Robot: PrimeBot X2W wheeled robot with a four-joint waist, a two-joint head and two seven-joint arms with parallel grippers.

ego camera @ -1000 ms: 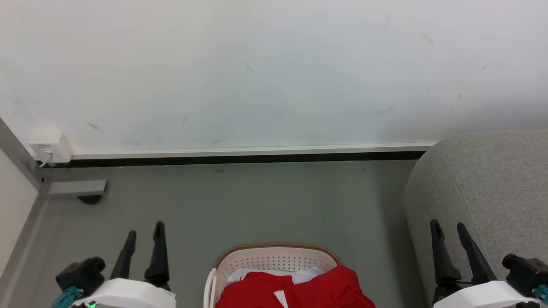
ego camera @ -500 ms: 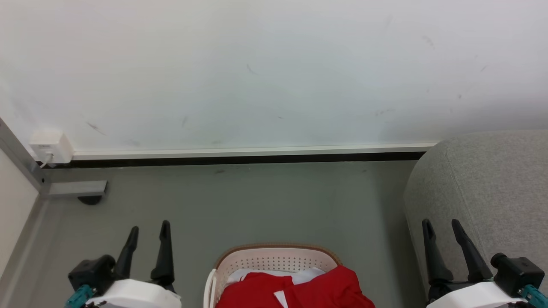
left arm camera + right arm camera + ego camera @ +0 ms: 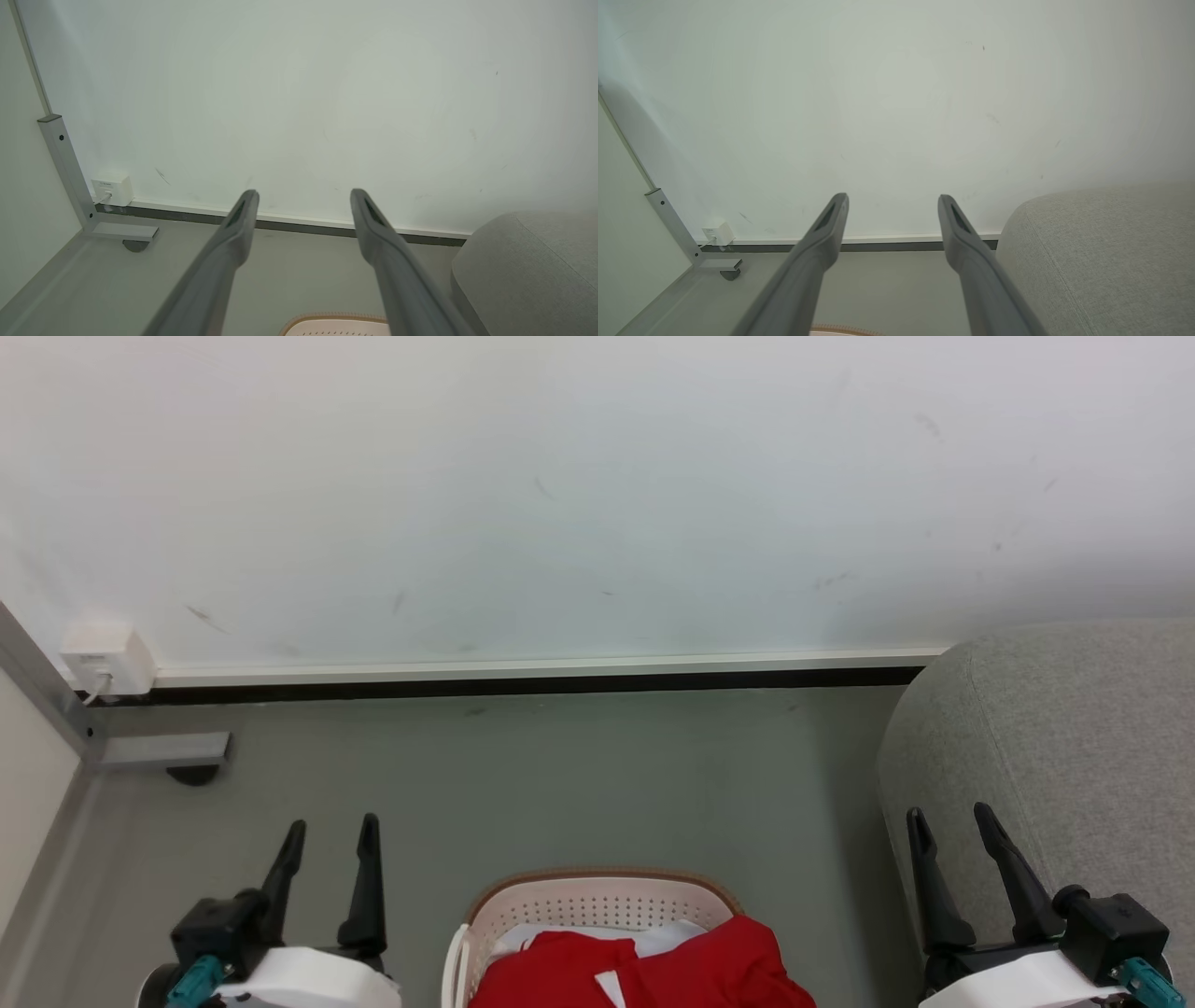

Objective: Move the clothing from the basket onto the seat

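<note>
The cream-white basket with a brown rim sits on the floor at the bottom middle of the head view, holding a red garment over white clothing. Its rim also peeks in at the bottom of the left wrist view. The light grey seat stands to the right of the basket. My left gripper is open to the basket's left, above the floor. My right gripper is open to the basket's right, in front of the seat's rounded edge. Both hold nothing.
A white wall with a dark baseboard runs across the back. A grey metal frame post with a foot and a white wall box sit at the far left. Grey floor lies between basket and wall.
Both grippers have drifted inward toward the basket and slightly up the view, the left one rightward and the right one leftward. The basket and clothing have not moved.
</note>
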